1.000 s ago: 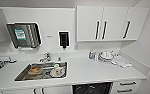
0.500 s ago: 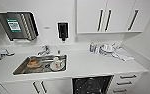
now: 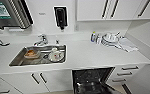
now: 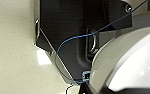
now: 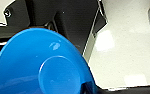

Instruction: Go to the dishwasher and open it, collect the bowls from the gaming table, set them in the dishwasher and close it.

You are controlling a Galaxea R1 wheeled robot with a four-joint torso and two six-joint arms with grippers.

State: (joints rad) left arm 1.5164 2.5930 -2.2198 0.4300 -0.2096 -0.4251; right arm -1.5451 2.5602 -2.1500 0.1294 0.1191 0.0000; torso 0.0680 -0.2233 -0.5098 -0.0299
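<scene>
The dishwasher (image 3: pixel 91 79) stands open under the white counter (image 3: pixel 91 53), its dark inside showing and its door folded down toward me. In the left wrist view a white bowl (image 4: pixel 131 62) hangs large and close above the pale floor, with my left gripper (image 4: pixel 96 90) shut on its rim. A blue bowl (image 5: pixel 41 67) hangs the same way in the right wrist view, and my right gripper (image 5: pixel 88 88) is shut on its edge. Behind both bowls stands the robot's dark base.
A steel sink (image 3: pixel 18 60) left of the dishwasher holds dishes, with a tap (image 3: pixel 42 40) behind it. Stacked white plates (image 3: pixel 109 38) and a cloth lie at the counter's right end. White drawers (image 3: pixel 126 72) flank the dishwasher on the right, cabinet doors (image 3: pixel 38 78) on the left.
The camera has moved closer to the counter. The sink sits larger in the picture, and more of the dishwasher's open dark inside shows at the lower edge.
</scene>
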